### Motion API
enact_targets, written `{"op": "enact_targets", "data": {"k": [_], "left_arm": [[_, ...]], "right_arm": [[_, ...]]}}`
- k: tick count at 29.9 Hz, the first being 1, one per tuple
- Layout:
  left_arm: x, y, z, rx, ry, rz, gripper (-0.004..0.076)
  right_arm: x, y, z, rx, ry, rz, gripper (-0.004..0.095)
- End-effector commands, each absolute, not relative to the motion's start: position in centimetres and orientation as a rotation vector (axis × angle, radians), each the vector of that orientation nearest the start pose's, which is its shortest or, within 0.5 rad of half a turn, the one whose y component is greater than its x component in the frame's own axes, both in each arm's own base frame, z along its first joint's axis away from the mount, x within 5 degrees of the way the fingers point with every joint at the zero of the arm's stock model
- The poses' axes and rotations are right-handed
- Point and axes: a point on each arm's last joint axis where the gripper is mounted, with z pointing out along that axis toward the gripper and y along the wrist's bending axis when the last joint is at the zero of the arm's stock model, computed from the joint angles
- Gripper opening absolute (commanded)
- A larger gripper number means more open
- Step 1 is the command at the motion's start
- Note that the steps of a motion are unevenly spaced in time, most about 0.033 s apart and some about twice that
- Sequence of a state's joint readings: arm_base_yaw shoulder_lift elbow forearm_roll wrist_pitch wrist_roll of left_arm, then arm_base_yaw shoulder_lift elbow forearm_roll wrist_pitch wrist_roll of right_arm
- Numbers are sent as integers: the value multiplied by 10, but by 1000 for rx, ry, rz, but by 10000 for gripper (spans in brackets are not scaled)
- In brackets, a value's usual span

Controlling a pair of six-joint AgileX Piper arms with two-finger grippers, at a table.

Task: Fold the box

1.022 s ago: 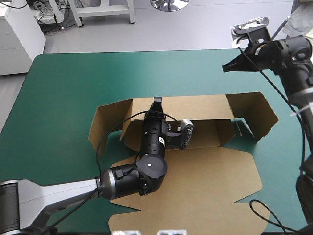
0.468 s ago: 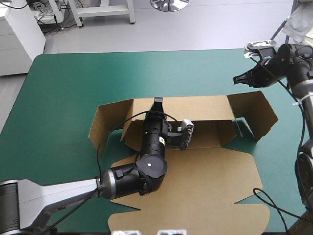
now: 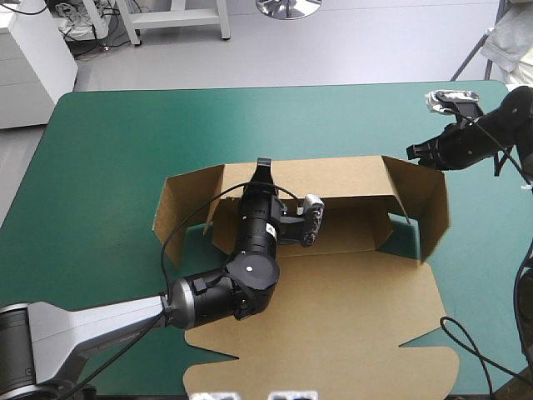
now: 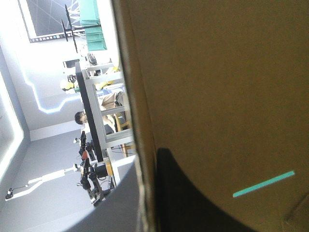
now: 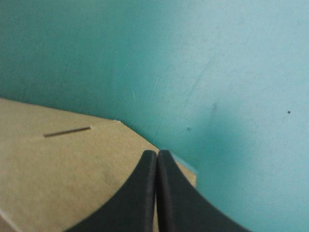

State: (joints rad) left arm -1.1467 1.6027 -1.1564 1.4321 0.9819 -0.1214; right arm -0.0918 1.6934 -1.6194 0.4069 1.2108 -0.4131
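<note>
The brown box (image 3: 350, 292) lies mid-table with its lid flat toward the near edge and its back wall (image 3: 333, 177) raised. My left gripper (image 3: 263, 167) sits at that wall's top edge, shut on the box. The left wrist view shows one black finger (image 4: 193, 203) pressed to the board (image 4: 217, 72), the other showing past its edge. The right side flap (image 3: 423, 208) stands upright. My right gripper (image 3: 414, 152) is shut, its tip at the flap's outer top corner. In the right wrist view the right gripper (image 5: 157, 155) rests over the flap (image 5: 63, 169).
The left side flap (image 3: 179, 204) leans outward over the teal-green cover (image 3: 125, 142), which stretches wide behind the box to the far edge. The right arm hangs close to the table's right edge (image 3: 510, 275). The lid's front reaches the near edge.
My right gripper came down and toward the right edge, to the right flap. That flap swung from splayed outward to upright. The left gripper shifted only slightly on the back wall.
</note>
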Motion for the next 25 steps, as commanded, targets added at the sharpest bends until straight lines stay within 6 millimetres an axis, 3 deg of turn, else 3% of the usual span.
{"op": "enact_targets", "data": {"k": [1, 6, 15, 20, 25], "left_arm": [[211, -260, 335, 1475, 1257, 1111, -9], [214, -257, 335, 1470, 1269, 1116, -9], [214, -258, 335, 1473, 1265, 1111, -9], [214, -258, 335, 1473, 1263, 1112, -9], [214, -259, 335, 1478, 1254, 1101, -9]], "right_arm": [[339, 5, 367, -365, 2582, 483, -19], [326, 9, 366, -384, 2571, 529, -19], [296, 20, 339, -488, 2537, 655, -19], [271, 25, 333, -605, 2439, 617, -19], [258, 22, 322, -564, 2375, 515, -19]]}}
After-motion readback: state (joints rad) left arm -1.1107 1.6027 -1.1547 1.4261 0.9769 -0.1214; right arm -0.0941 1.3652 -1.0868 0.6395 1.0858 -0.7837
